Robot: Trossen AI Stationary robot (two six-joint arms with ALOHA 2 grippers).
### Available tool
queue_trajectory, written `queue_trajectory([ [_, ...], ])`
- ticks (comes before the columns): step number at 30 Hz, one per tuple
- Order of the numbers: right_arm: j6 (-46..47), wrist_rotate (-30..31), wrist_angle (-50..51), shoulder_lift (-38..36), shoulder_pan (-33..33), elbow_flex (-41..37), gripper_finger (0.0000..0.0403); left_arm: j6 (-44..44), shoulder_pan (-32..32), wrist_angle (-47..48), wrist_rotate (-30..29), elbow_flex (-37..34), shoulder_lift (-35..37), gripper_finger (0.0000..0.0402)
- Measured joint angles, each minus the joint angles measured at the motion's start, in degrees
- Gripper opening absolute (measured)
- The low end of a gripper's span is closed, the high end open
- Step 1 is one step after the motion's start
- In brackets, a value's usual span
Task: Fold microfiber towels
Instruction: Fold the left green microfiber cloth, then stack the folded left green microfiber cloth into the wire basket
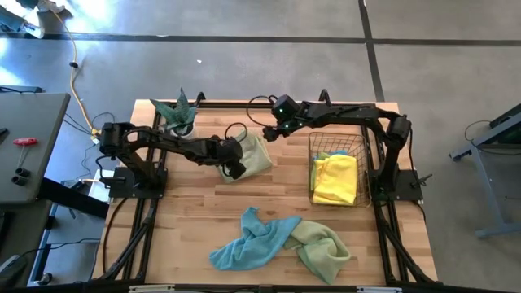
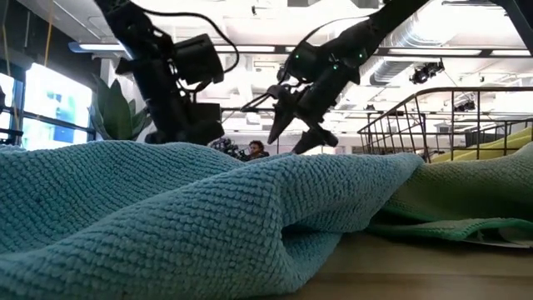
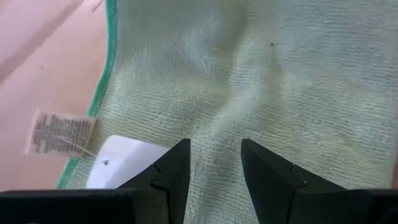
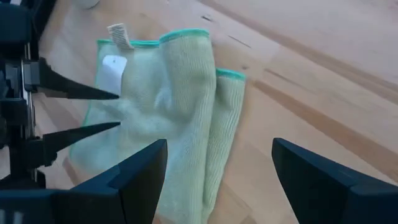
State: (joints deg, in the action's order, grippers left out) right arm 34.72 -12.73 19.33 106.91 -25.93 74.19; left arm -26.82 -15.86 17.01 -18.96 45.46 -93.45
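Wooden table [image 1: 195, 212] fills centre of high view. Copper wire basket [image 1: 326, 146] right of centre. Green potted plant [image 1: 179, 112] at table's upper left edge. Grey bench [image 1: 32, 138] at far left with a red-handled tool [image 1: 24, 141]. Yellow cable [image 1: 77, 81] on floor, upper left.

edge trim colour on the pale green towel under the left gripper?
Brighter green trim along the pale green towel; shows best in the right wrist view, also the left wrist view.

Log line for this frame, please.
left gripper: open over green towel | right gripper: open, above towel | basket: yellow towel
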Motion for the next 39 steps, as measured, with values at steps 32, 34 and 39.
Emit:
queue_trajectory([
  [32, 5.1, -4.24, -19.39, 14.56, 3.41, 0.11, 0.0319, -3.02, 0.09, -4.41, 1.88, -1.71, -0.57, 0.0131],
  [34, 5.14, -3.49, -19.3, 14.61, 3.74, 0.11, 0.0308, -3.01, 0.09, -4.87, 1.86, -1.71, -0.57, 0.0131],
  [39, 5.8, -0.84, -18.41, 14.7, 4.16, 0.09, 0.0246, -3.0, 0.09, -5.37, 1.77, -1.71, -0.57, 0.0131],
])
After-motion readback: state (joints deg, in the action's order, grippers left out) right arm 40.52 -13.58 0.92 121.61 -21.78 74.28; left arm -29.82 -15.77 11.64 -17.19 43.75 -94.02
